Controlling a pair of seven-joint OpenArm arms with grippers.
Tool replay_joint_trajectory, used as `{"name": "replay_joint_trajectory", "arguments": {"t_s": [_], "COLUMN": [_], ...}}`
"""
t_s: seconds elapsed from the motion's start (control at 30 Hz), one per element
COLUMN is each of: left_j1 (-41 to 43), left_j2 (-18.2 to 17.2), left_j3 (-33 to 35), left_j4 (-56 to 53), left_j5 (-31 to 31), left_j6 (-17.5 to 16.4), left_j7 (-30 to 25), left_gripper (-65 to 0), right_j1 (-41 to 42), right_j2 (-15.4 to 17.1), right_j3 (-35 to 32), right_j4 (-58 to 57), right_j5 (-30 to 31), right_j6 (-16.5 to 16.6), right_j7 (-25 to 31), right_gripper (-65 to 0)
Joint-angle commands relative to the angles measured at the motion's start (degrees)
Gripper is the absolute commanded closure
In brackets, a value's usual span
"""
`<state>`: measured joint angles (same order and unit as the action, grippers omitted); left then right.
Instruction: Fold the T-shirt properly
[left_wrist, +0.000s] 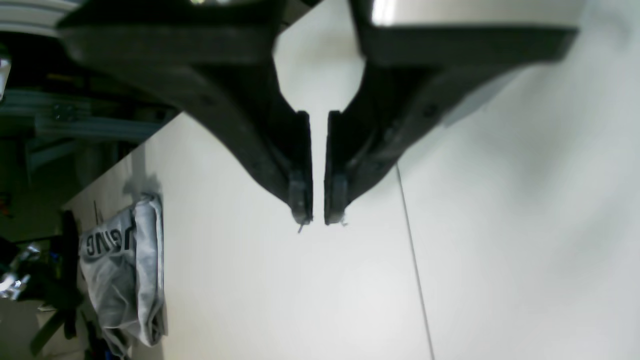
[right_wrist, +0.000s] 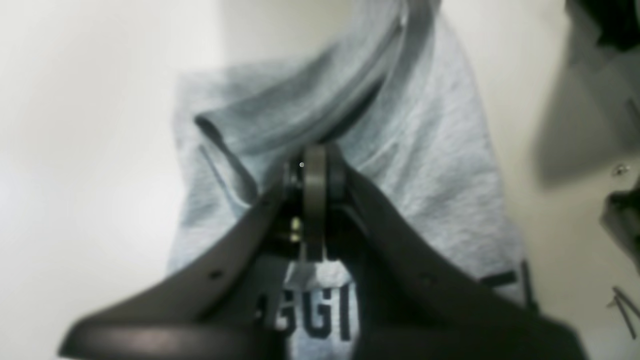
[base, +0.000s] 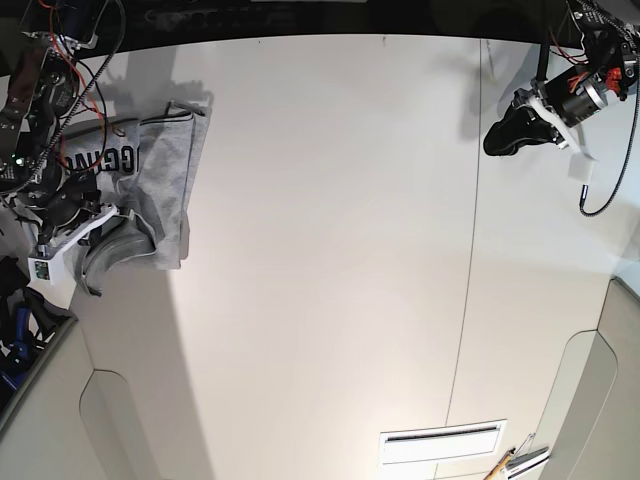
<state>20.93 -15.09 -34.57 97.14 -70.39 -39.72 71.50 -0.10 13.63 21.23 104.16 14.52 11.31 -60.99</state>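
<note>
Grey T-shirt (right_wrist: 450, 150) bunched on counter (base: 320, 300), under our right claw (right_wrist: 315, 200), pressed together; left claw (left_wrist: 318, 215) slightly spread, well apart. Base view alone shows us white slotted panel.

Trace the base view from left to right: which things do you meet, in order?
Grey cotton T-shirt with black lettering → thin dark straight seam in the pale tabletop → black left gripper
</note>
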Motion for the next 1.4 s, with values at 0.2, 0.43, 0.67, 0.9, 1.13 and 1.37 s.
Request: {"name": "replay_joint_trajectory", "arguments": {"t_s": [0.2,0.43,0.67,0.9,1.13,1.37], "left_j1": [0.1,6.9,21.6,38.3,51.4,54.1], "left_j2": [-1.2,-1.2,-1.0,-2.5,-7.0,-8.8], "left_j3": [-0.5,-10.3,-21.2,-25.1,-25.1,-25.1], "left_j4": [1.1,7.4,14.9,14.9,14.9,14.9], "left_j5": [-2.7,-14.6,-14.6,-14.6,-14.6,-14.6], "left_j6": [-0.3,-0.3,-0.3,-0.3,0.0,0.3], "left_j7": [0.3,8.5,8.5,8.5,8.5,8.5], "left_gripper": [-4.4,0.0,0.0,0.0,0.0,0.0], "right_j1": [-2.6,-18.3,-35.7,-50.7,-63.8,-71.6], "right_j2": [0.8,1.6,9.1,15.4,18.0,22.6], "right_j3": [0.3,0.3,0.3,0.3,0.3,0.3], "right_j4": [9.7,21.7,25.5,25.5,25.5,25.5], "right_j5": [0.1,2.6,3.9,3.9,4.0,3.9], "right_j6": [1.1,4.1,5.6,5.6,5.6,5.6], "right_j7": [-0.8,-4.6,-8.7,-12.8,-12.8,-16.7], "right_gripper": [0.0,0.0,0.0,0.0,0.0,0.0]}}
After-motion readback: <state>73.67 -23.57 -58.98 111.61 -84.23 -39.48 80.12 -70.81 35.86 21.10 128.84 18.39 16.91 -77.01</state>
